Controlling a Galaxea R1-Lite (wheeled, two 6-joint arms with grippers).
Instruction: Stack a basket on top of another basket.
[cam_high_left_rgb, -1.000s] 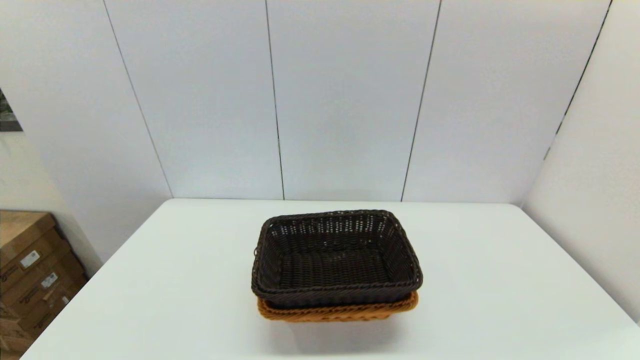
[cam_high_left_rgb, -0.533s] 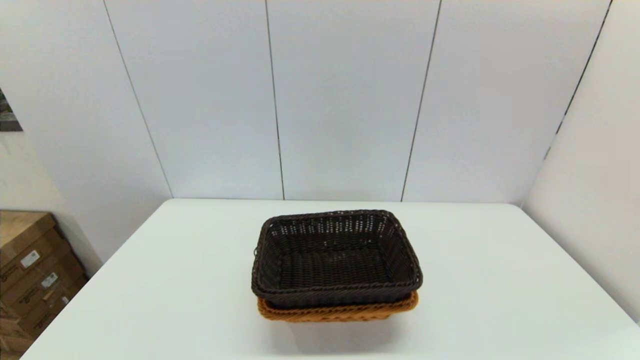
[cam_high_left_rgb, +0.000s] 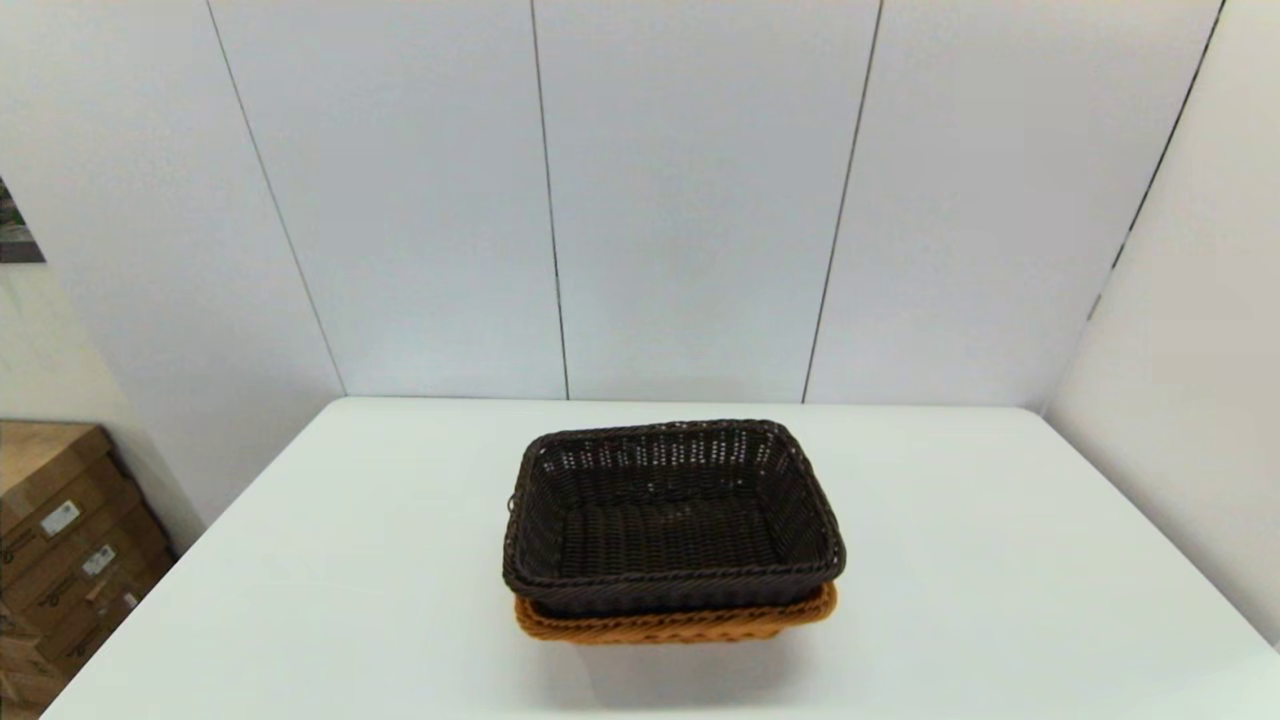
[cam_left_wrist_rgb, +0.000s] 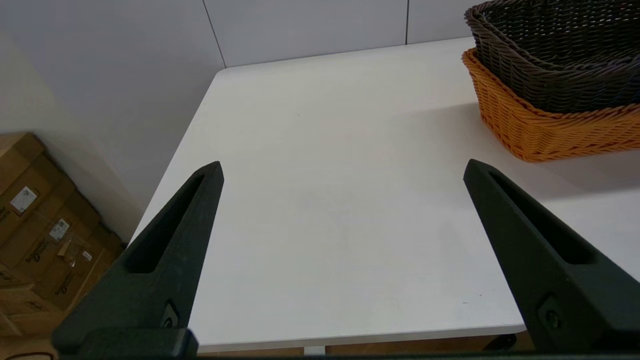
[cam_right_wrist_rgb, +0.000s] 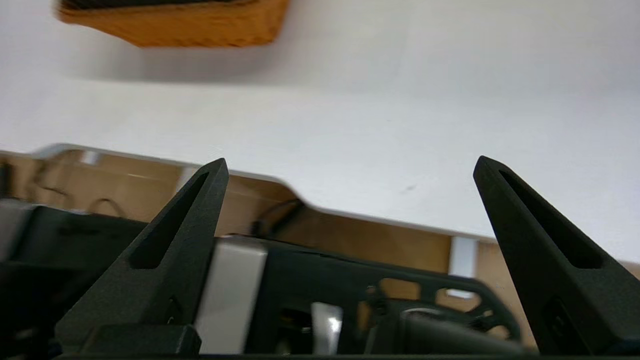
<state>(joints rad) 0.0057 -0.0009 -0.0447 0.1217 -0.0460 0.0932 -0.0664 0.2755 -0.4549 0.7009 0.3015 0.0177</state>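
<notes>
You've got the white worktop (cam_high_left_rgb: 300, 600) carrying everything, and the dark brown basket (cam_high_left_rgb: 672, 515) is already nested inside the orange-tan basket (cam_high_left_rgb: 675, 625), near the middle of the worktop. Only the braided rim and a strip of the tan one's wall show under the dark one, so to me the stack looks done, sitting level and square.

Neither arm shows in the head view. The left pincer (cam_left_wrist_rgb: 342, 170) hangs over the near part of the worktop with its fingers spread wide and nothing between them; from there the stacked baskets sit ahead and off toward its right finger, well apart from it. The right pincer (cam_right_wrist_rgb: 350, 165) is spread wide too and empty, hanging out past the worktop's near edge, with the tan basket far ahead and off toward its left finger.

If you do need to nudge or re-seat the dark basket, my guess is it's light and fairly stiff: woven wicker, open-weave sides, a chunky braided rim. It shouldn't crush easily, but the walls will probably flex a bit if you squeeze hard. The weave is rough, so I don't expect slipping. Take it by the rim on one of the short ends, one finger inside, one outside. Just watch the lower basket, since it's light enough to come up with the top one.
</notes>
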